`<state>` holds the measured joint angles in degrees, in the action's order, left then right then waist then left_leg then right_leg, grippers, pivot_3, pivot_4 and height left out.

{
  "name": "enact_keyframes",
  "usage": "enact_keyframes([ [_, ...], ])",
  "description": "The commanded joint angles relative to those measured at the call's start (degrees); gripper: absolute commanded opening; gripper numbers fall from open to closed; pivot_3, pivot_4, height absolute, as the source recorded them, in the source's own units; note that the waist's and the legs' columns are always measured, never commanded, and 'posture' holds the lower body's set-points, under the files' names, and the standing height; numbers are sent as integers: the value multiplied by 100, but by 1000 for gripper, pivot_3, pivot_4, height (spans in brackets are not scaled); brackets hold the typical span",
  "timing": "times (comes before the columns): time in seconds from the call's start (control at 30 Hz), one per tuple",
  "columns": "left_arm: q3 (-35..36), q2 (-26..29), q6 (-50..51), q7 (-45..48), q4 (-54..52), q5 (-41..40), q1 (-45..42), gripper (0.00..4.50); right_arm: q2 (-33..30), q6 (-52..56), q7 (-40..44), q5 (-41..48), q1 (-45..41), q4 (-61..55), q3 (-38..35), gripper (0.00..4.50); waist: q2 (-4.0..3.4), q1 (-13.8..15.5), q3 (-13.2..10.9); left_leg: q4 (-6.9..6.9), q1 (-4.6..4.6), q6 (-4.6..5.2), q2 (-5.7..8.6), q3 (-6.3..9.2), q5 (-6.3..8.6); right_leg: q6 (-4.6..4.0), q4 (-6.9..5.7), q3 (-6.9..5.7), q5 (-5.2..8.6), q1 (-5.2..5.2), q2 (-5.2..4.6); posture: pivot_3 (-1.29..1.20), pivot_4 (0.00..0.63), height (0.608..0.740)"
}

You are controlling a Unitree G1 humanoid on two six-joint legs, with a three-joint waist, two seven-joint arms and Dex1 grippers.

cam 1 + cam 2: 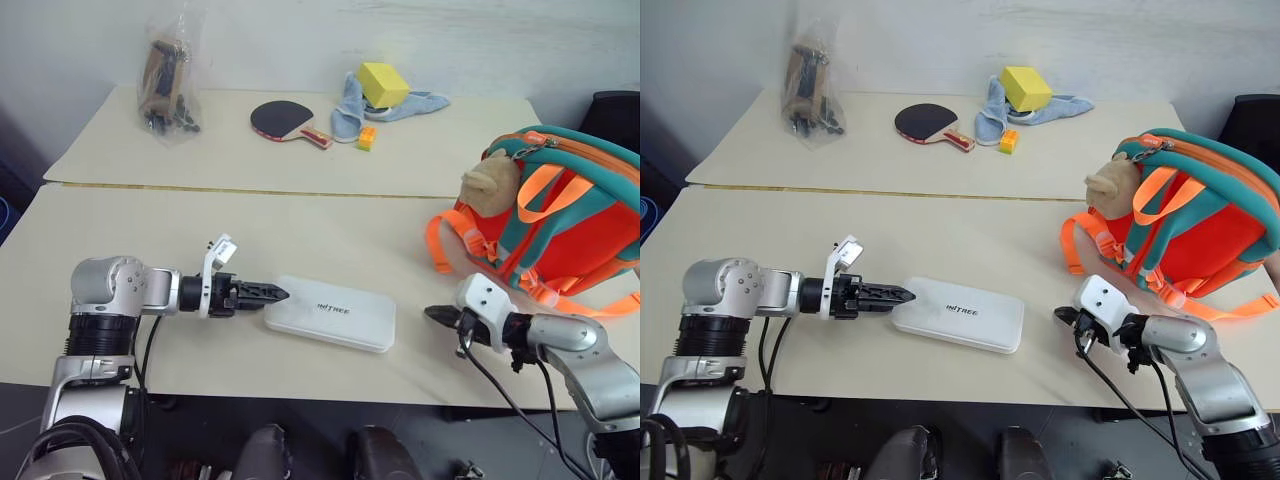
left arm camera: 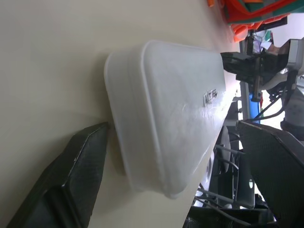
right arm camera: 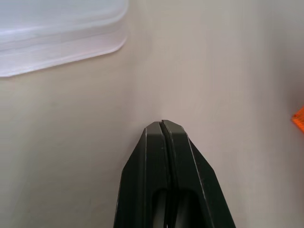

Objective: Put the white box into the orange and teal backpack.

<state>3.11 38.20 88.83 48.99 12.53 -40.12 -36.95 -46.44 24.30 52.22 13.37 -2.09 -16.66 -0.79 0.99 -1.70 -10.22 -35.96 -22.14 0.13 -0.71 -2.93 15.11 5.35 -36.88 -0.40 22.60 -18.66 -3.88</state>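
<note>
The white box point(image 1: 332, 312) lies flat on the near table, its dark lettering facing up. My left gripper point(image 1: 275, 294) is level with the box's left end and open. In the left wrist view its fingers point(image 2: 80, 166) stand wide apart with the box's short end point(image 2: 175, 109) just ahead between them. My right gripper point(image 1: 432, 315) is shut and empty on the tabletop, a short way right of the box; a corner of the box point(image 3: 57, 33) shows past its tip point(image 3: 163, 124). The orange and teal backpack point(image 1: 575, 240) stands at the right with a tan plush charm point(image 1: 490, 185).
The far table holds a red and black paddle point(image 1: 285, 122), a yellow cube point(image 1: 383, 83) on a blue cloth point(image 1: 350, 110), a small orange block point(image 1: 367, 138) and a clear bag of items point(image 1: 168, 85). A seam point(image 1: 250, 188) joins the two tables.
</note>
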Motion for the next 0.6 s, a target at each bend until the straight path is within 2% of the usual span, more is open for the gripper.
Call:
enact_keyframes([
  [0.03,-201,150,-94,95,156,51,47,4476,-51,137,170,269,80,-507,-25,0,0,7,0,0,-2,0,0,1,0,0,2,0,0,0,0,0,150,740],
  [0.33,-857,-359,-440,169,635,260,-438,4476,292,338,25,209,-202,-677,498,0,0,122,-1,-9,-10,11,9,7,3,0,5,-4,0,1,-14,0,150,740],
  [0.6,-1311,-682,-605,413,900,364,-783,4476,421,320,-103,118,-279,-581,621,0,0,183,0,-11,-18,24,22,12,1,0,12,-21,0,5,-38,0,150,740],
])
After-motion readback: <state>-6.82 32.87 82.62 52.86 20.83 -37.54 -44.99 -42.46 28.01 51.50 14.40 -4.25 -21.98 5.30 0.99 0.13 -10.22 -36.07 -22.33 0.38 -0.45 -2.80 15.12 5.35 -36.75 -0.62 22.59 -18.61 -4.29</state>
